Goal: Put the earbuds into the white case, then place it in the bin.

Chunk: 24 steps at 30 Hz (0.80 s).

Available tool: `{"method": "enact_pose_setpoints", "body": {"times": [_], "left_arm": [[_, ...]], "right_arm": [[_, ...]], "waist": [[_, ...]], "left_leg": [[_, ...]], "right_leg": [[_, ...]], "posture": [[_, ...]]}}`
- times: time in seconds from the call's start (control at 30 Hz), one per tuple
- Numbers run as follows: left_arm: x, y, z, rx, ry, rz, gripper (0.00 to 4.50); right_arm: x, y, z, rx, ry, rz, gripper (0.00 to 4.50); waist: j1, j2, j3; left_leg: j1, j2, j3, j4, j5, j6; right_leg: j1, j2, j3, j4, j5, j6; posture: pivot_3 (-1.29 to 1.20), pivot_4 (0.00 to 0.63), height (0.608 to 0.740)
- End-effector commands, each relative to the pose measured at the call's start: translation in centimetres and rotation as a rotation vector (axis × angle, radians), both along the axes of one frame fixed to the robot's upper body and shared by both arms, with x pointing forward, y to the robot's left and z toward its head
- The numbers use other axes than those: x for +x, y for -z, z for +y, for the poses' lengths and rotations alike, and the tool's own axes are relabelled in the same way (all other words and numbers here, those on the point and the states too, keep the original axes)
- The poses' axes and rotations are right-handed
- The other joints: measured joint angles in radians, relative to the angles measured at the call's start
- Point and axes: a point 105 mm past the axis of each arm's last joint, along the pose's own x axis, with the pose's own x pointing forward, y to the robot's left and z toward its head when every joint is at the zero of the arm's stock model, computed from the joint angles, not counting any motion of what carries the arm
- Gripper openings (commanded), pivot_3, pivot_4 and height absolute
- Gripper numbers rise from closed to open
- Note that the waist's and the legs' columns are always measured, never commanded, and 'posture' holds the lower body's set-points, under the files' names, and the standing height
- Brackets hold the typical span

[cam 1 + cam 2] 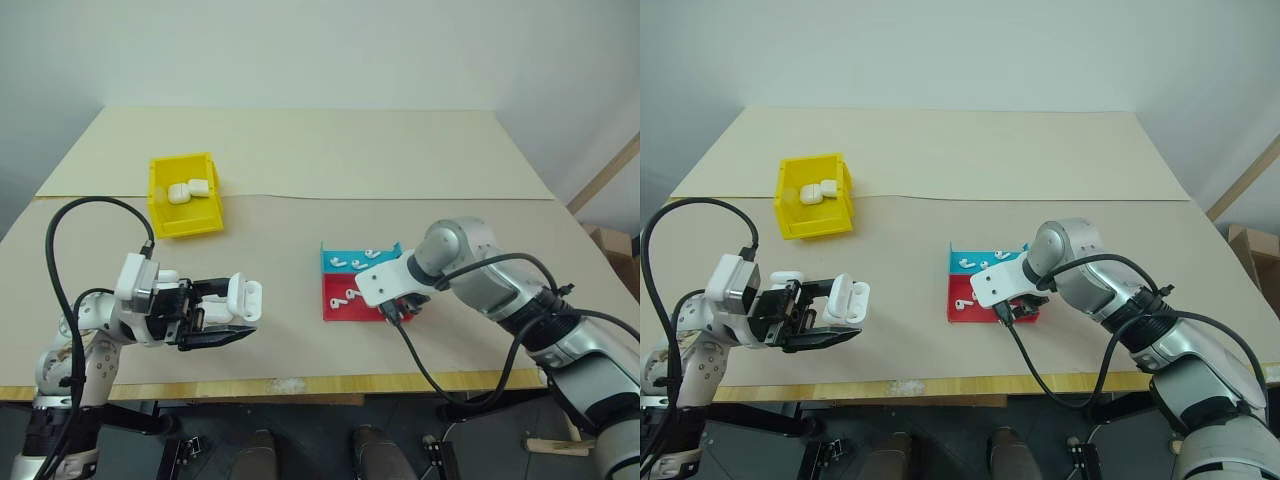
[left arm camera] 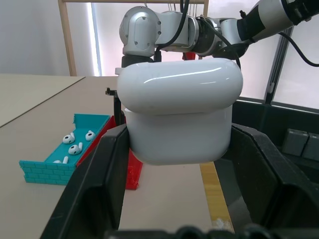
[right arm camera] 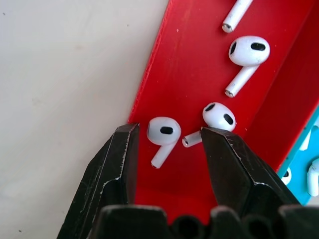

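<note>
My left gripper (image 1: 240,312) is shut on the white case (image 2: 179,117) and holds it level above the table's front left; its lid is flipped open. My right gripper (image 3: 170,134) points down into the red tray (image 3: 199,59), open. One earbud (image 3: 160,130) lies between its fingertips with a gap on each side. A second earbud (image 3: 219,115) rests against the other finger, and more earbuds (image 3: 248,52) lie farther along the tray. The yellow bin (image 1: 190,224) stands at the back left of the table.
Two white cases (image 1: 190,190) lie inside the bin. A blue tray (image 1: 330,268) with several earbuds adjoins the red tray (image 1: 340,312) on its far side. Bare tabletop lies between my two arms. The table's front edge is close to both grippers.
</note>
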Motion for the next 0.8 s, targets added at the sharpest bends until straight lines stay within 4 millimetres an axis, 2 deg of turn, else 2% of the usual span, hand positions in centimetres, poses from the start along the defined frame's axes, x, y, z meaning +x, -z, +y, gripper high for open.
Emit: {"method": "enact_pose_setpoints", "body": {"times": [0.03,0.8], "left_arm": [[-0.44,-0.60,0.03,0.012,0.003,-0.045,2.77],[-0.30,-0.39,0.23,0.023,-0.014,-0.038,2.77]], "right_arm": [[0.36,-1.58,0.21,0.018,-0.021,-0.044,2.01],[-0.07,-1.07,-0.12,-0.010,-0.034,-0.025,2.01]], "waist": [[-0.001,0.000,0.000],[0.000,0.000,0.000]], "left_leg": [[0.000,0.000,0.000,0.000,0.000,0.000],[0.000,0.000,0.000,0.000,0.000,0.000]], "right_leg": [[0.000,0.000,0.000,0.000,0.000,0.000],[0.000,0.000,0.000,0.000,0.000,0.000]], "posture": [[0.00,0.150,0.740],[0.00,0.150,0.740]]}}
